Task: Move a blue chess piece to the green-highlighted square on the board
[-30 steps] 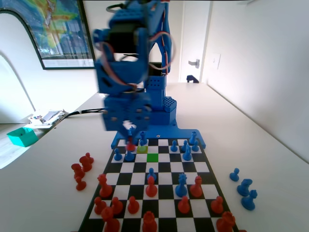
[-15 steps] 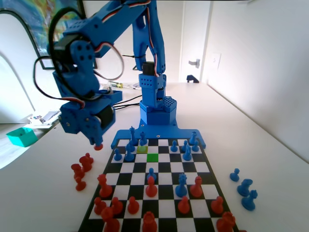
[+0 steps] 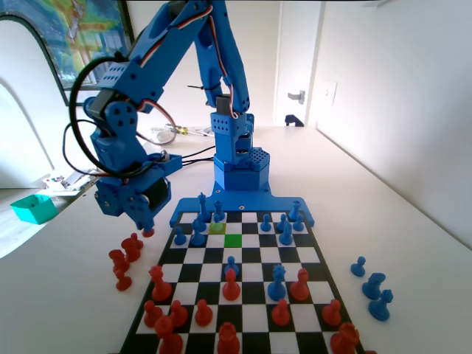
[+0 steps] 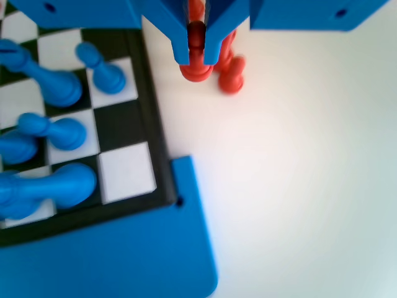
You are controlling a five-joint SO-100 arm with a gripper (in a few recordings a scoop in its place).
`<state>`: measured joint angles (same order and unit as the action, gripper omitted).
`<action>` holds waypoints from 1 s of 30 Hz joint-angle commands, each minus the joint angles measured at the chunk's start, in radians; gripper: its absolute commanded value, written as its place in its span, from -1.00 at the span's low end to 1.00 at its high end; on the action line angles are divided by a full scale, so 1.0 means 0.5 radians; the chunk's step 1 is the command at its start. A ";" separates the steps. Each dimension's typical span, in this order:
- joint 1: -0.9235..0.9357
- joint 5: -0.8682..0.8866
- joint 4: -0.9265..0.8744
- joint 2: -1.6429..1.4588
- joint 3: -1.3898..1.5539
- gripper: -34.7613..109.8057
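In the fixed view my gripper (image 3: 147, 226) hangs low over the table, left of the board (image 3: 243, 295), shut on a small red piece (image 3: 148, 231). The wrist view has the two jaws (image 4: 196, 57) pressed together around that red piece (image 4: 196, 34), above other red pieces (image 4: 231, 76) on the table. Blue pawns stand on the board's far rows, one at the left edge (image 3: 179, 236) and one to the right (image 3: 266, 223). The green-highlighted square (image 3: 233, 240) is bare. A blue pawn (image 4: 102, 68) stands near the board's edge in the wrist view.
A lime square (image 3: 217, 228) lies just beyond the green one. Several red pieces (image 3: 124, 259) stand off the board on the left, and blue pieces (image 3: 374, 286) off it on the right. Red and blue pieces crowd the near rows. The blue frame (image 4: 130, 261) borders the board.
The arm has swung from over the board's far left corner out past its left edge with the red piece in the gripper, then sunk a little toward the red pieces there.
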<state>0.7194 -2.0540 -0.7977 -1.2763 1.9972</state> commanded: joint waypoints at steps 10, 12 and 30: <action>0.089 -0.156 0.328 -0.052 0.322 -0.51; 0.092 -0.163 0.328 -0.052 0.325 -0.50; 0.107 -0.380 0.031 -0.123 0.163 -0.33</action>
<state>0.7593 -2.1905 -0.6934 -1.2717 2.1353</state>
